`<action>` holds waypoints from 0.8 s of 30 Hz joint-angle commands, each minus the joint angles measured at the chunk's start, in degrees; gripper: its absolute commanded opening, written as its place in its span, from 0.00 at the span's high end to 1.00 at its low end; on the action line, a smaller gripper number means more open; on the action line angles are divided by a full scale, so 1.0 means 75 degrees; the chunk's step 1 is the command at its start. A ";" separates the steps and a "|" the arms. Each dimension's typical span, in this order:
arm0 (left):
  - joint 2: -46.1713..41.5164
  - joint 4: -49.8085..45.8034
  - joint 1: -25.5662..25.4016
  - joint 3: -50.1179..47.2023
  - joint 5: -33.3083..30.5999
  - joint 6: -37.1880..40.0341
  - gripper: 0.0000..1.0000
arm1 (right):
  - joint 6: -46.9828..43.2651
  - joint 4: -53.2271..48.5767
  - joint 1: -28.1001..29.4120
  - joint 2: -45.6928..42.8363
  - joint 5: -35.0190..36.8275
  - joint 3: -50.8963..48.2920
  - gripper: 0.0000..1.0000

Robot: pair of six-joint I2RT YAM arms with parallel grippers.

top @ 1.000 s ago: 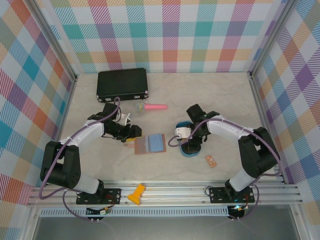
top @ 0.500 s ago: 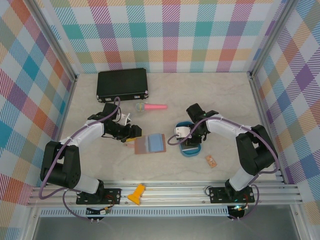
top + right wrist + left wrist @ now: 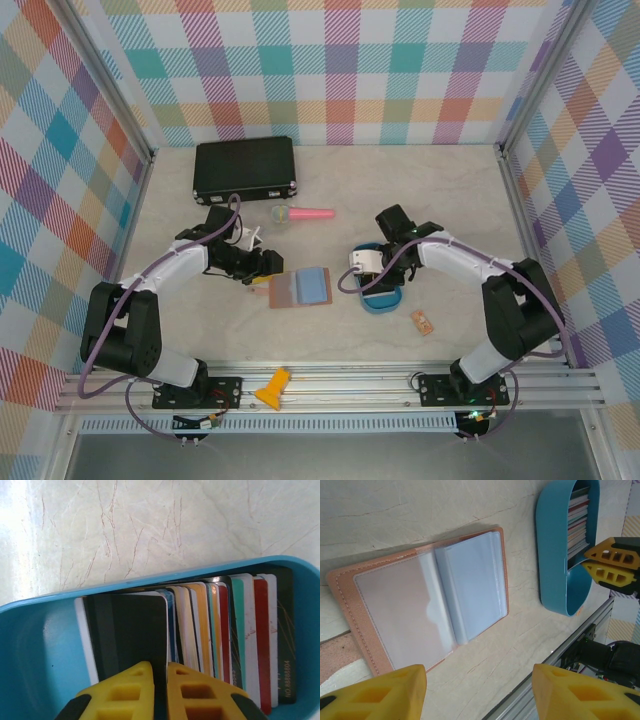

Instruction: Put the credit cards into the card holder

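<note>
**Card pick under way.** The right end effector (image 3: 166,690) reaches into the blue tray (image 3: 45,645). Its fingers are pressed almost together on the top edge of a dark card (image 3: 132,630) at the front of the upright row of credit cards (image 3: 220,630). Across a strip of bare tabletop (image 3: 340,320), the card holder (image 3: 427,610) lies open and flat with its clear sleeves facing up. The left end effector (image 3: 479,682) hangs over one corner of the holder, jaws about half apart and nothing between them. It does not touch the leather.

The step in hand appears to be the pick of a card from the tray. The next move calls for a straight lift, so the card clears the tray's wall without dragging its neighbours. After that comes a short carry to the holder and a slide into a sleeve mouth, likely with the left arm steadying the holder.

Room is tight inside the tray, where the card stands against the next in the row and the wall curves close by. Outside it, the path between tray and holder is open. The black case (image 3: 245,168) sits well apart at the back, and the orange tag (image 3: 422,321) lies on the side of the tray away from the holder.
</note>
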 commanded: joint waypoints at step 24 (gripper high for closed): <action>-0.0120 0.0127 -0.0116 0.0087 0.0059 0.0117 0.42 | 0.1369 -0.0557 -0.0022 -0.1945 -0.0771 -0.0066 1.00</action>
